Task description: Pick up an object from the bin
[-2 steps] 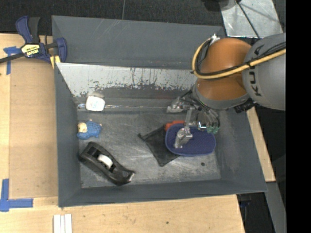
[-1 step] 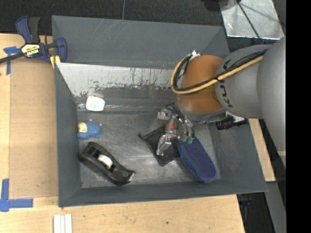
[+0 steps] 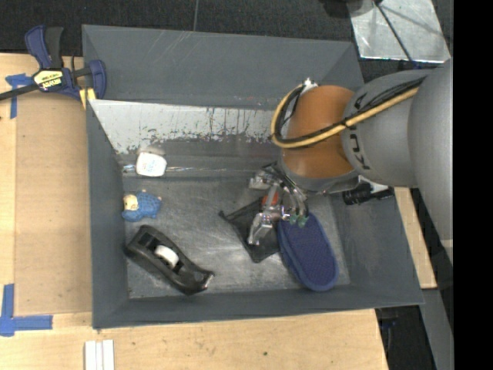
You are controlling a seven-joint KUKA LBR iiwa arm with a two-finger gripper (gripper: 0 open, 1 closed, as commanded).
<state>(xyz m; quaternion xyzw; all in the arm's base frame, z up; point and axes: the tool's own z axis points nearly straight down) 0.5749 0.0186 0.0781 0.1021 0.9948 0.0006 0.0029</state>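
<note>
**Bin [image 3: 231, 308], grey metal, contents as we find them**

1. Claw [image 3: 266, 225]: low over the bin floor, beneath the arm's orange wrist cover [image 3: 317, 129]. We cannot tell how far open it stands, nor whether it has hold of anything. It points down, which we judge suits flat things that can only be taken from above.
2. Black angular piece [image 3: 236, 216]: directly under the claw and jutting out to its left. Being the thing the claw is over, we take it as the likely pick.
3. Dark blue oval pad [image 3: 310, 254]: just beside the claw, to its lower right, lying flat near the foot of the bin's side wall. It may crowd a grasp.
4. Black tape dispenser [image 3: 165, 258]: well apart, to the claw's lower left, lying loose.
5. Small blue and yellow figure [image 3: 142, 204]: well apart, to the claw's left.
6. Small white lump [image 3: 151, 164]: well apart, upper left of the claw, at the foot of the far wall.
</note>
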